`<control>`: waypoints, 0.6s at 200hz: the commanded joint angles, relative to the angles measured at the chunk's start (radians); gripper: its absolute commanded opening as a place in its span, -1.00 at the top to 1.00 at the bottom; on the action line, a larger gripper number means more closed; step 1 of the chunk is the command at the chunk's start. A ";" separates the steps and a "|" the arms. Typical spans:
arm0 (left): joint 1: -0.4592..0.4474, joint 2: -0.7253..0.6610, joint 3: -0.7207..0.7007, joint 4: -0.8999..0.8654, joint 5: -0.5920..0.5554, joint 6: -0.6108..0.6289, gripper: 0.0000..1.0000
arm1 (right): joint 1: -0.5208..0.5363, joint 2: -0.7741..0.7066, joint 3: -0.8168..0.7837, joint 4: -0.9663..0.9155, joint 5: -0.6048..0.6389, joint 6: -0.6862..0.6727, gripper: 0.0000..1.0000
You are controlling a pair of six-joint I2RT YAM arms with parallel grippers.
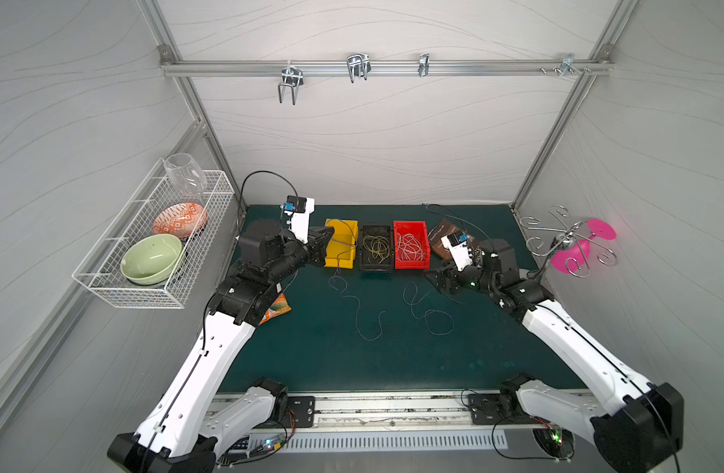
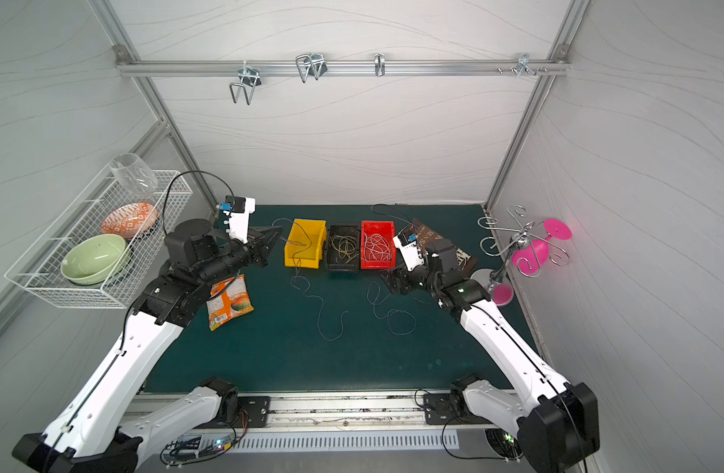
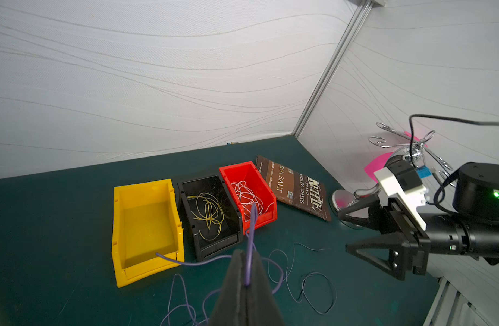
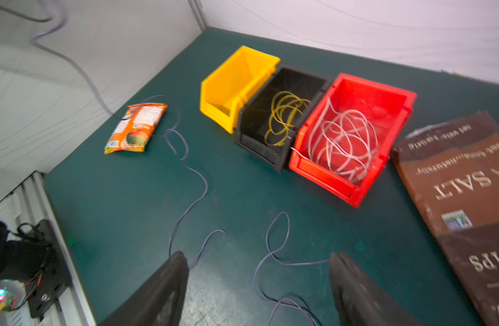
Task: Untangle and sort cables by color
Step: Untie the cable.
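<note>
Dark cable [image 3: 252,231] is clamped in the left gripper [image 3: 246,262]; right gripper [image 4: 259,255] is spread wide, empty; feeding into yellow bin [image 3: 146,272] is needed.

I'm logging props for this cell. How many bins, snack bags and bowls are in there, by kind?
Bins: 3 (yellow bin, black bin, red bin)
Snack bags: 2 (orange bag, brown bag)
Bowls: 2 (green bowl, orange patterned bowl)
Total: 7

green table [image 1: 393,360] with three bins [image 1: 376,267], chip bag [image 3: 293,186], snack packet [image 2: 229,303], purple cables [image 4: 206,188]
</note>
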 commanded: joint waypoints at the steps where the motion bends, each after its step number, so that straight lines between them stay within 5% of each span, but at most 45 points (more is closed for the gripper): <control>1: 0.005 -0.002 0.078 0.058 0.013 -0.014 1.00 | 0.078 0.023 -0.060 0.137 -0.037 0.001 -0.73; 57: 0.005 -0.005 0.092 0.066 0.022 -0.030 1.00 | 0.184 0.439 -0.097 0.746 -0.197 0.256 -0.79; 120: 0.005 -0.016 0.088 0.055 0.010 -0.034 1.00 | 0.257 0.827 0.155 0.836 -0.357 0.335 -0.70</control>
